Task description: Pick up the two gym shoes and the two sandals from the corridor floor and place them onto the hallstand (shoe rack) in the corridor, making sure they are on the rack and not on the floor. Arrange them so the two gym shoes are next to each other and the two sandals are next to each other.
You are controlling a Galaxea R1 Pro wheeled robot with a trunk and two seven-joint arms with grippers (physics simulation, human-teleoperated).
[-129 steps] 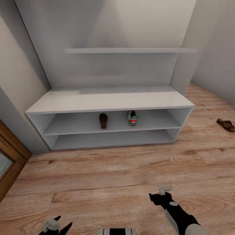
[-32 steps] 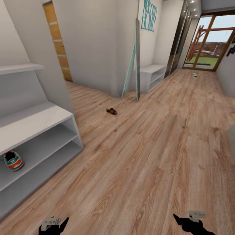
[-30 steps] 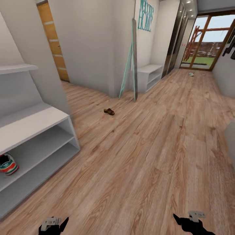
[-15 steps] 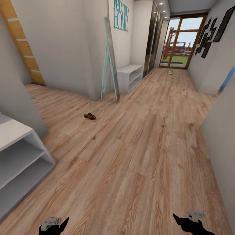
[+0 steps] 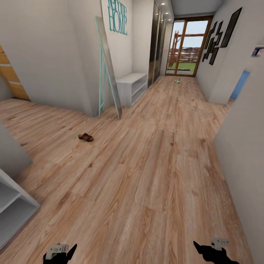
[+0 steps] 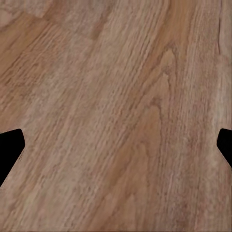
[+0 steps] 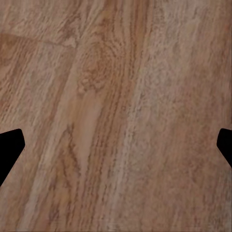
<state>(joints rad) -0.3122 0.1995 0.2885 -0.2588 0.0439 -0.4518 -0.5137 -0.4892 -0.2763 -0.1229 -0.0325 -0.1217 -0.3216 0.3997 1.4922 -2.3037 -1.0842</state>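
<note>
Where the corridor floor [image 5: 157,165] runs open ahead: one sandal [image 5: 85,137] lies left, near a leaning mirror [image 5: 108,69]; a small shoe [image 5: 177,81] lies far off. Hallstand [image 5: 13,207] corner only, less than before. Left gripper [image 6: 116,145] and right gripper [image 7: 116,145]: spread wide, empty.

We have turned our head and base away from the wide pale-grey hallstand [image 5: 14,205], which we faced squarely before; now just its end corner sits at the left edge of the head view, and the dark sandal and striped gym shoe on its upper shelf have passed out of sight. The long warm wood-plank corridor floor [image 5: 154,161] has opened ahead of us. The dark brown leather sandal [image 5: 85,137] lying on it has slid leftward and lower in our view as we swung. A small pale shoe [image 5: 177,81] far down near the glass door has come into view.
</note>
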